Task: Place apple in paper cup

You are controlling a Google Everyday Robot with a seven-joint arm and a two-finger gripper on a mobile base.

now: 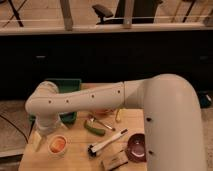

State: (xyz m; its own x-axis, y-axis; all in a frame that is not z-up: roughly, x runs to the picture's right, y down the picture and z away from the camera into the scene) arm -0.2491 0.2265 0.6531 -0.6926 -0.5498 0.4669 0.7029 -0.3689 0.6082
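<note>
The paper cup stands on the wooden table at the front left. The orange-red apple sits inside it and fills its mouth. My gripper hangs at the end of the white arm, above the table, higher than the cup and just behind it. It does not touch the cup. The arm's wrist hides the part of the table behind the cup.
A green bin stands at the back left, partly behind the arm. A long green vegetable, a black-and-white brush, a dark purple bowl and a brown packet lie to the right of the cup.
</note>
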